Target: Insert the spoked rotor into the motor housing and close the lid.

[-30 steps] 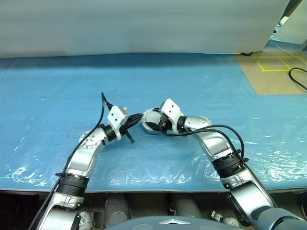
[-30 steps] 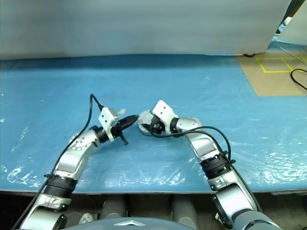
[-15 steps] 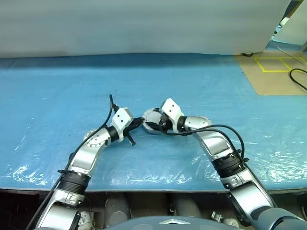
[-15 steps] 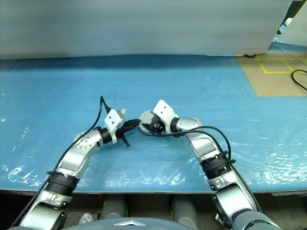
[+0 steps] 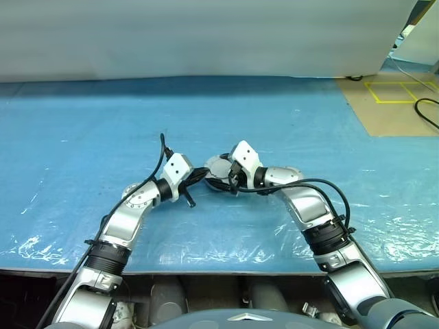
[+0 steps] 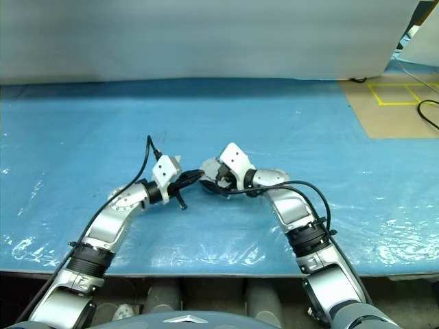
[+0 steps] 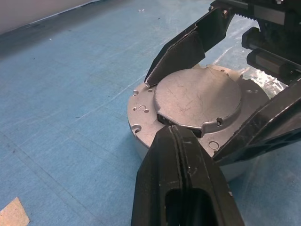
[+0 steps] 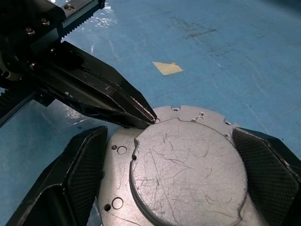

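Observation:
The motor housing [image 7: 139, 112] sits on the blue sheet with the lid [image 7: 197, 96] lying flat on it, plain scratched grey face up. The spoked rotor is hidden. My left gripper [image 7: 172, 133] is shut, and its tip rests at the lid's edge, near the housing rim [image 8: 162, 114]. My right gripper [image 8: 169, 135] is open, with one of its fingers [image 8: 80, 165] on each side of the housing, close to its wall. From the head camera, both grippers meet at the housing [image 5: 218, 169] in the middle of the table.
Blue plastic sheet [image 5: 103, 123] covers the table up to a pale wall at the back. A small scrap of tan tape [image 8: 165, 68] lies near the housing. Brown floor with yellow tape [image 5: 394, 89] and a black cable lie at the far right.
My left arm's elbow and wrist have swung inward, to the right, while its tip stays at the housing. The right arm and the housing have not moved.

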Robot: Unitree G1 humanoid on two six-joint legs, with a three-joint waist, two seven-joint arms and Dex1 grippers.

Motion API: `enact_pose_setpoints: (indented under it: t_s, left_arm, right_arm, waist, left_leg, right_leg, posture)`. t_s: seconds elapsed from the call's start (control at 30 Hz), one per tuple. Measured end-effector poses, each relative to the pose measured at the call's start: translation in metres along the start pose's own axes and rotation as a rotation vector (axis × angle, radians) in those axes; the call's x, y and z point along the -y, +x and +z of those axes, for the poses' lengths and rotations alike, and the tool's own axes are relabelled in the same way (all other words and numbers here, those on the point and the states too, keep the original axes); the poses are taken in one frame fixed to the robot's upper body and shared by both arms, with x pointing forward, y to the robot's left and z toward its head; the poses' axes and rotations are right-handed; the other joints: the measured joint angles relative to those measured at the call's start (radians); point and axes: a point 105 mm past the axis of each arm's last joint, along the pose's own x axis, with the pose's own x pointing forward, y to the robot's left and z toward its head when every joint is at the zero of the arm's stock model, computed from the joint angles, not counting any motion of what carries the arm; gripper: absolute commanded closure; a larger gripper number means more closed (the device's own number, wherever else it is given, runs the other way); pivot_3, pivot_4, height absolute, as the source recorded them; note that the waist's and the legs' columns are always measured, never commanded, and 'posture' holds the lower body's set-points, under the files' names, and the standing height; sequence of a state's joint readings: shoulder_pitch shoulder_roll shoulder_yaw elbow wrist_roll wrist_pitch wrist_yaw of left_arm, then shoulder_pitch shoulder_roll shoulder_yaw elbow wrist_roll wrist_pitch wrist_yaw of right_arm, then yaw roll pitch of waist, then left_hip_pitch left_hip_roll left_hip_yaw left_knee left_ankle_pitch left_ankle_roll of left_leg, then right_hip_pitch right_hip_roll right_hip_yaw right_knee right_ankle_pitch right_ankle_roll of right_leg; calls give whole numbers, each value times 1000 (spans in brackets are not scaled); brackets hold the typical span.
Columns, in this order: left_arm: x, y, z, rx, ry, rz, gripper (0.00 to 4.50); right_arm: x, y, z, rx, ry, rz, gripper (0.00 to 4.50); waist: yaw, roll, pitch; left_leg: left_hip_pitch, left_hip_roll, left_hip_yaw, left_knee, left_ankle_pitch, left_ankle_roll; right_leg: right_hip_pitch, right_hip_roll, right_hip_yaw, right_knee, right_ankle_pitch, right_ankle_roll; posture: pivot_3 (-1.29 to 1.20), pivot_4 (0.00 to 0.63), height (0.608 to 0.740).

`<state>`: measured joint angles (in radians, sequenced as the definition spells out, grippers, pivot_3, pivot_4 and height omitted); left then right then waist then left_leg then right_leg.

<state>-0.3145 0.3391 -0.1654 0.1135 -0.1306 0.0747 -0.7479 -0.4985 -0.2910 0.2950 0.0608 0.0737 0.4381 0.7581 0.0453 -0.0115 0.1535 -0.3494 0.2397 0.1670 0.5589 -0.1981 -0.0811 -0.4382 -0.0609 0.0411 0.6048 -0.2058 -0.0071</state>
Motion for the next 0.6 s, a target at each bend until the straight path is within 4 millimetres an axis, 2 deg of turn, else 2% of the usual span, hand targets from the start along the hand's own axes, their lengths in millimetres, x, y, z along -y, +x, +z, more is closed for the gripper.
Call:
enact_pose_setpoints:
  t_s: [0.43, 0.6]
  left_arm:
    - [0, 0, -1, -1, -3, -2, 4500]
    - [0, 0, -1, 0, -3, -3, 4500]
  right_arm:
    - [2, 1, 5, 104, 34, -27, 14]
    - [18, -4, 13, 154, 43, -112, 14]
  waist:
    - [0, 0, 0]
    - [0, 0, 0]
  left_leg:
    - [-2, 0, 0, 0, 0, 0]
    - [-2, 0, 0, 0, 0, 0]
  right_leg:
    - [-2, 0, 0, 0, 0, 0]
    - [-2, 0, 0, 0, 0, 0]
  posture:
    - [0, 150, 740]
    - [0, 150, 740]
